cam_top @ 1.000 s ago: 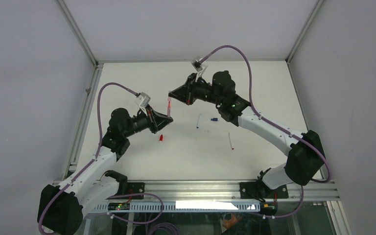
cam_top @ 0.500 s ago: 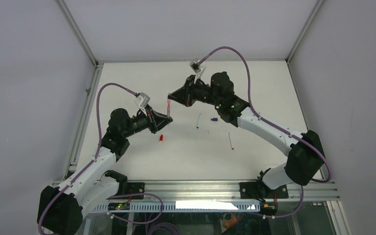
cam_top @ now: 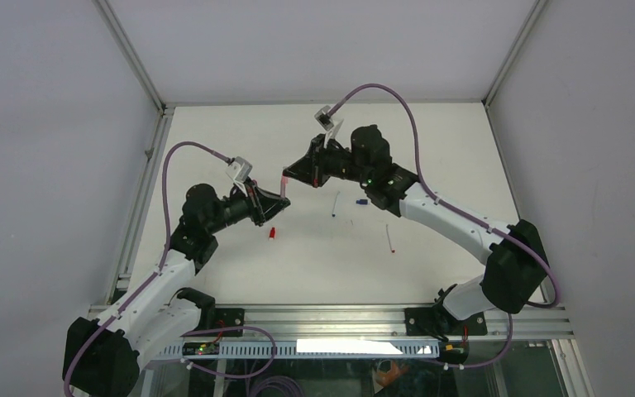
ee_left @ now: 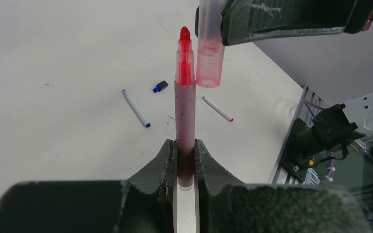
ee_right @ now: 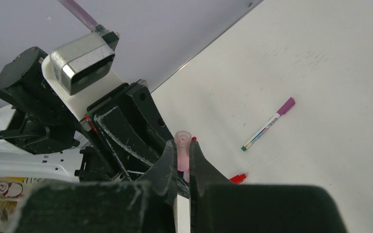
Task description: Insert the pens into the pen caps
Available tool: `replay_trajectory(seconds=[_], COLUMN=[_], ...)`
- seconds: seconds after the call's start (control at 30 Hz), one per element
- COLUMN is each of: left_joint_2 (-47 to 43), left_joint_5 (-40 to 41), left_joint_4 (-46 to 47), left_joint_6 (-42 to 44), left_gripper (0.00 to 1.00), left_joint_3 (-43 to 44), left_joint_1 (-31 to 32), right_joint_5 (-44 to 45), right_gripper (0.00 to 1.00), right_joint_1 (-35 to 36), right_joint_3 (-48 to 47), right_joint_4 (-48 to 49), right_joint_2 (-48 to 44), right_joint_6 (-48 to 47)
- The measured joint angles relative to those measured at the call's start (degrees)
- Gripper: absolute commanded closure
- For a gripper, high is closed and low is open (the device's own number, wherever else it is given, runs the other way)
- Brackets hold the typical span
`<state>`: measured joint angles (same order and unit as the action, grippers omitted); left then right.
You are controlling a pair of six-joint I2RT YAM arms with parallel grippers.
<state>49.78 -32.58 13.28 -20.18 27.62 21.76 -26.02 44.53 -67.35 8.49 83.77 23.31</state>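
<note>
Above the table, left tool grips red pen — right tool grips pink cap alongside.

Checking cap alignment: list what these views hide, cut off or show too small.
- Left wrist: the pale pink cap, beside the red pen, loses its upper end to the top edge.
- Right wrist: fingers of the right gripper hide the pen except its tip, and part of the red cap.
- Top external: pen tip and cap too small to tell touching from apart.
</note>
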Motion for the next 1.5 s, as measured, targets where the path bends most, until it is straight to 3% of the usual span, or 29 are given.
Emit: replay_trajectory(seconds=[0.5, 0.87, 1.5], left_joint_2=[-0.17, 1.16, 1.73], left_joint_5=[0.94, -0.61, -1.03], left_joint_4=[-0.24, 0.13, 0.11], left_joint_6=[0.02, 0.0, 0.02], left_gripper=[1.0, 1.0, 1.0], left_joint_3=[-0.02, -0.02, -0.02], left_joint_1=[-0.07, 0.07, 0.44], right_joint_5=[1.62, 8.24, 4.85], right_gripper=[1.0, 1.0, 1.0], right_joint_1=[1.84, -2.84, -2.54], right_joint_3=[2.51, 6.69, 4.22], right_joint_4=[-0.94, 8.39, 11.21], right_joint_2=[-0.15, -5.75, 0.37], right_joint_6=[-0.72, 1.7, 6.4])
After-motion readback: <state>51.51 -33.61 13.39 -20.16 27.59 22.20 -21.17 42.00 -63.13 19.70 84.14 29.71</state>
